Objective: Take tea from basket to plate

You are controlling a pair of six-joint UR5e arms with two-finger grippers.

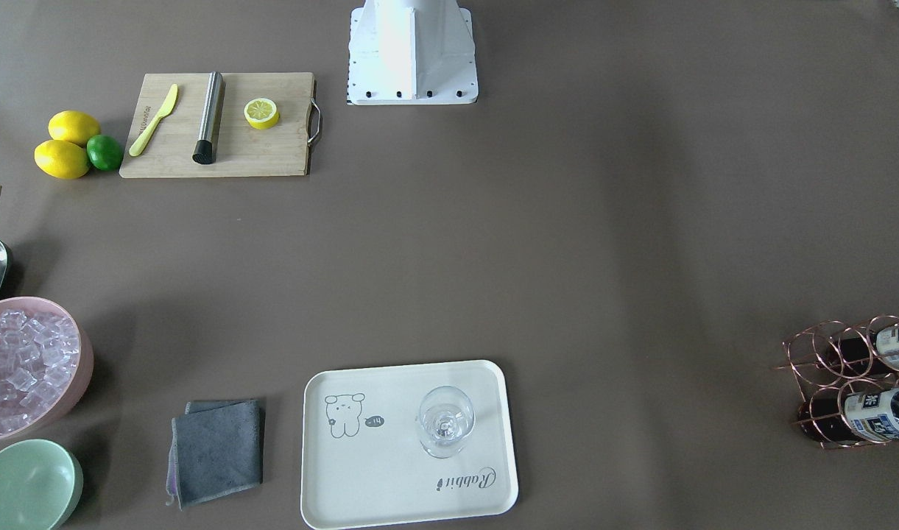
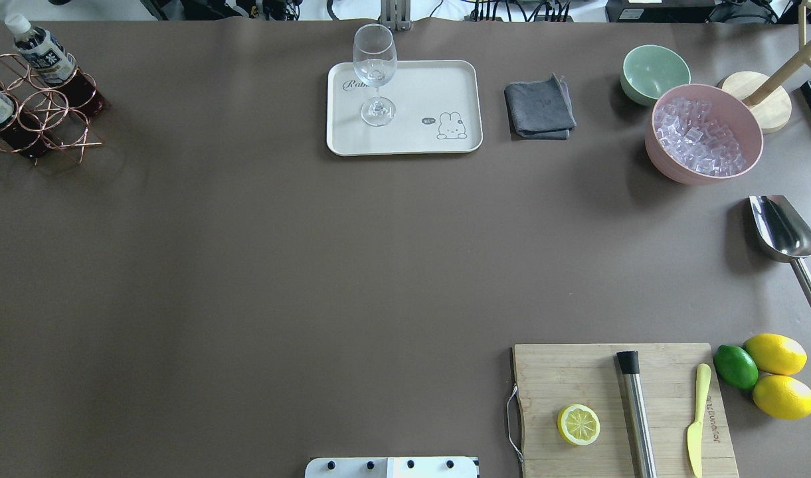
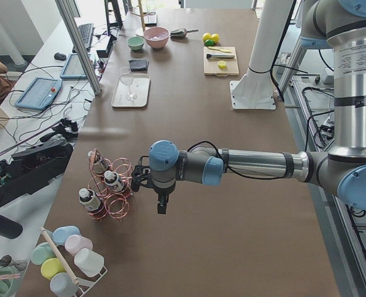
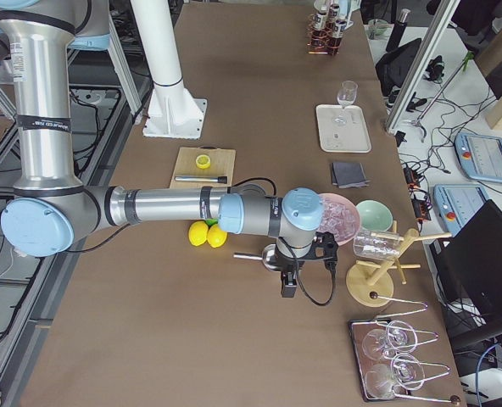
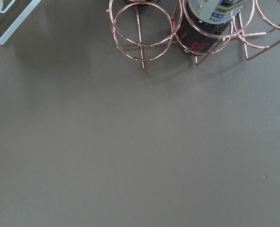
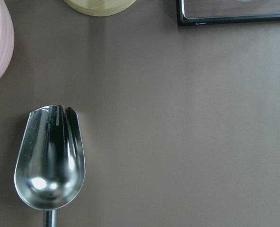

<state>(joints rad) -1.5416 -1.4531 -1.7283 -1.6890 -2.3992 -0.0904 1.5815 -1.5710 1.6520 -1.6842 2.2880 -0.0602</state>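
Two outstretched arms, left gripper (image 3: 162, 206) pointing down beside rose-gold wire basket (image 3: 117, 187), right gripper (image 4: 288, 287) pointing down near shiny steel scoop (image 6: 49, 158), finger spread impossible to tell.

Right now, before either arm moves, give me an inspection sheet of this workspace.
Surface: brown table, no spills seen.
Job's things: three tea bottles stand in the basket; the plate carries an upright wine glass.
Clutter: grey cloth, green bowl, pink bowl of ice, scoop, cutting board with half lemon, steel rod and yellow knife; two lemons, a lime.
Grippers: left gripper hangs beside the basket, right gripper near the scoop; open or shut cannot be told.
Cables: black cable loops at the right wrist.
Surroundings: tablet on the operators' desk.
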